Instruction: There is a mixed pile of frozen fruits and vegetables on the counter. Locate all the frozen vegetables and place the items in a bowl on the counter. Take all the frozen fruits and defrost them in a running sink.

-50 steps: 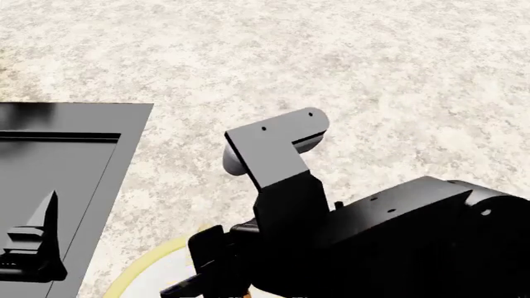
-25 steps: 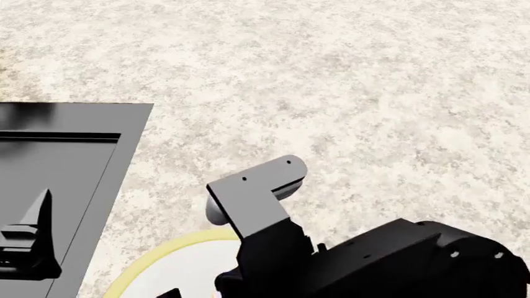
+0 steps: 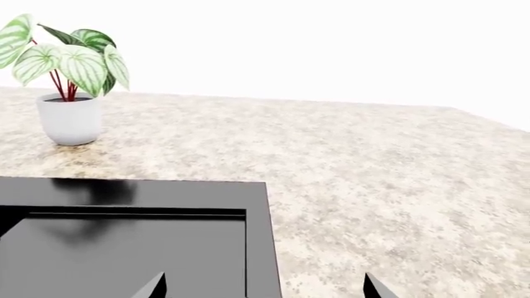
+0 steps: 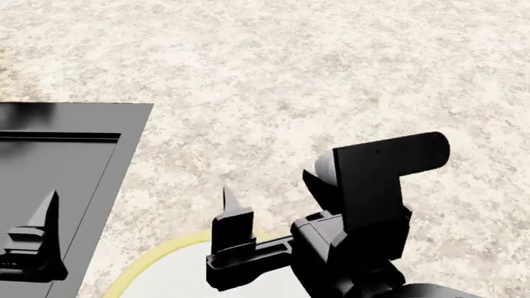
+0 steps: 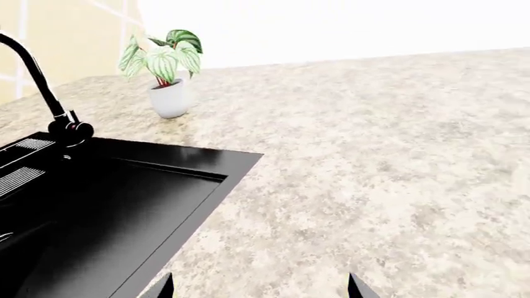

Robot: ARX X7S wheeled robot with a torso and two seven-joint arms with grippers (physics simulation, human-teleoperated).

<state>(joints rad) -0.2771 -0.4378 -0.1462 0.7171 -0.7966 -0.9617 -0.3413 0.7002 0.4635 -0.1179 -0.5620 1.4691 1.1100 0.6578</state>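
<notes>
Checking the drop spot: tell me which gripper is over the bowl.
The right gripper: in the head view it overlaps the yellow-rimmed bowl, while the left gripper hangs over the black sink.

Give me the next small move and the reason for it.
Probably turn the head to look for the pile. No fruit or vegetable shows in any view, and the left gripper and right gripper are both open with nothing between their tips. The sink, its tap, the bowl and a potted plant are found.
</notes>
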